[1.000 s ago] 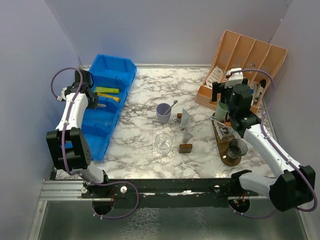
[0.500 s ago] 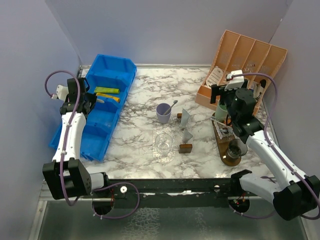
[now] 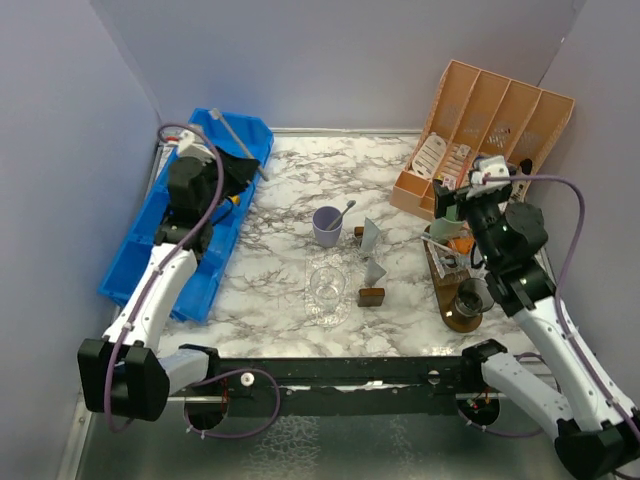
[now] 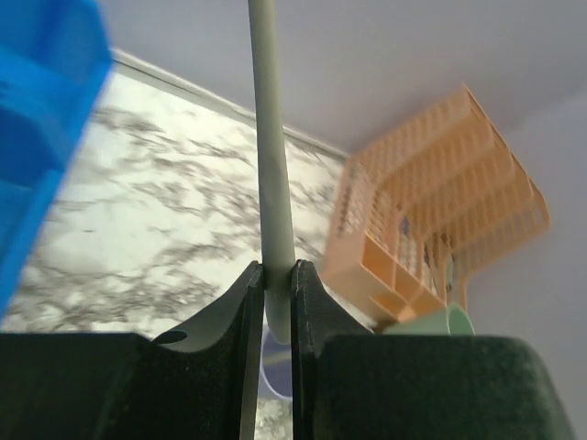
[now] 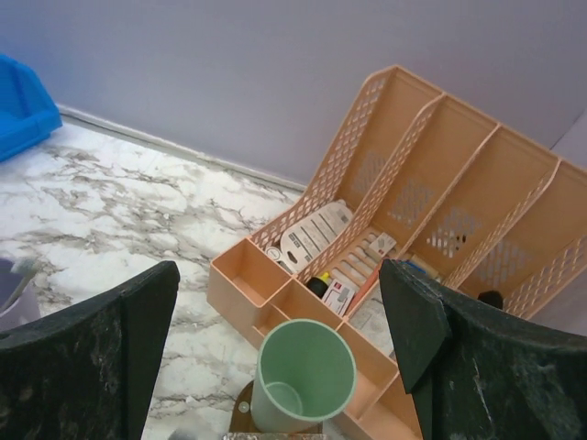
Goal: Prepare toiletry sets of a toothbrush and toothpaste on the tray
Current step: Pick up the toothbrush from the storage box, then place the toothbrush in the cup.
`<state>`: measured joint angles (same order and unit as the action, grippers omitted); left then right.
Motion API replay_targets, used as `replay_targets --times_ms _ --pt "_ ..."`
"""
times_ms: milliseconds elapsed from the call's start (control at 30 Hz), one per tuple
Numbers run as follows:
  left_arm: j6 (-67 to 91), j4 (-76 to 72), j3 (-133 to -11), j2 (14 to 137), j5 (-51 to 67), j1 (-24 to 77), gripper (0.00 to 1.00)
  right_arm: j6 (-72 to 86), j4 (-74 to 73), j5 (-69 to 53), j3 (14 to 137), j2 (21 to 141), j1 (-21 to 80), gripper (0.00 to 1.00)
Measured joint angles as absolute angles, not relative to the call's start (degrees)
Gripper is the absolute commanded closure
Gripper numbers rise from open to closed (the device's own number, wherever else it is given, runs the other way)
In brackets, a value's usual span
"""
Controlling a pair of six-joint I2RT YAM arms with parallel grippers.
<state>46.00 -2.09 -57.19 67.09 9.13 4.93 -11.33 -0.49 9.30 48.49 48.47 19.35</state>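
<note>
Toothbrush [image 4: 271, 137] is clamped in the left gripper [image 4: 278, 275], lifted over the blue bin [image 3: 150, 270] in the upper left of the top view. The right gripper [image 5: 275, 302] hangs with fingers wide apart above the mint green cup [image 5: 304, 371] on the wooden tray [image 3: 452, 318] at the right. I think the brush should cross the table high and enter a cup end first, away from the right arm.

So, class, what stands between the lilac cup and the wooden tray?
Two grey cards held in small brown blocks stand there, between the lilac cup and the wooden tray; the top view shows it.
</note>
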Motion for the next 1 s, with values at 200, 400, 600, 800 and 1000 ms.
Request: replay_targets --times_ms 200,400,600,800,1000 --pt "37.50 -14.41 -48.21 62.35 13.50 19.07 1.00 -16.86 -2.04 0.93 42.09 31.62 20.78 0.09" --pt "29.54 -21.87 -42.63 54.65 20.80 24.08 1.00 -13.76 -7.62 -3.77 41.39 16.05 20.95 0.09" --pt "21.76 -29.28 -37.01 49.84 30.57 25.76 1.00 -9.58 -15.90 -3.73 42.00 9.78 20.93 0.09" --pt "17.50 -35.22 -34.61 54.19 36.64 28.73 1.00 -8.19 -19.99 -1.54 45.54 7.68 20.95 0.08" --pt "15.59 -42.52 -29.56 58.81 40.75 31.18 1.00 -7.44 -21.76 -1.45 47.42 7.66 20.95 0.08"
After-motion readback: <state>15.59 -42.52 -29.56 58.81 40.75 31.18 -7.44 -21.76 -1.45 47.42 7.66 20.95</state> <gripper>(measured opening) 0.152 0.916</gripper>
